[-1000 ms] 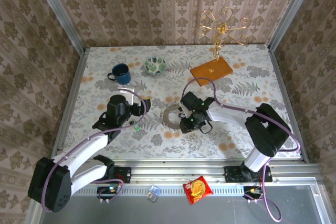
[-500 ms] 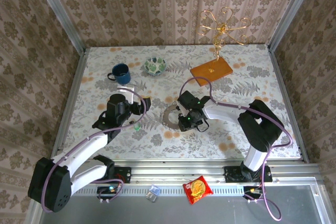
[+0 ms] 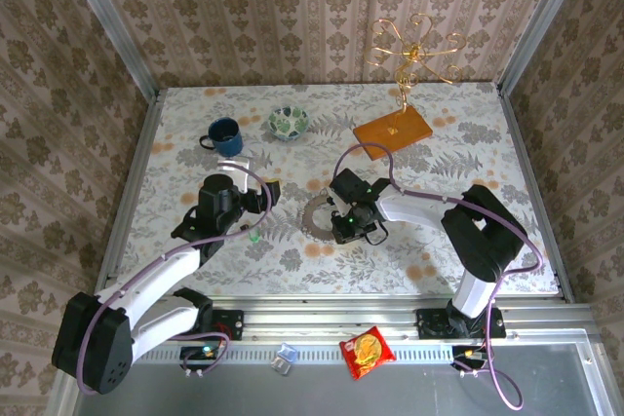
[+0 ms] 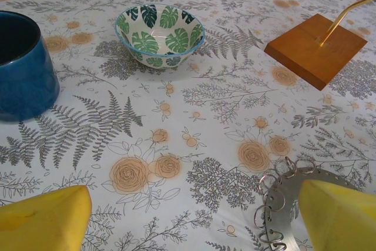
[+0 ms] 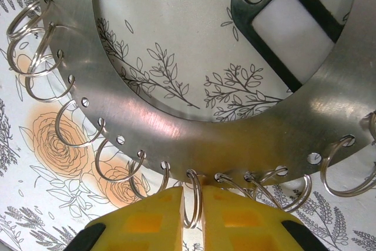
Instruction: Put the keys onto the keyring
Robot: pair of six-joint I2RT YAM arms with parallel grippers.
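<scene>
Our right hand is closing on a small wire ring on the silver crescent plate, likely to steady it for the tiny green-headed key; our left hand gapes wide.

One mug, one bowl, one wire stand, one curved metal plate carrying at least ten split rings, their exact count unclear. One green key, one snack packet, two arms.
</scene>
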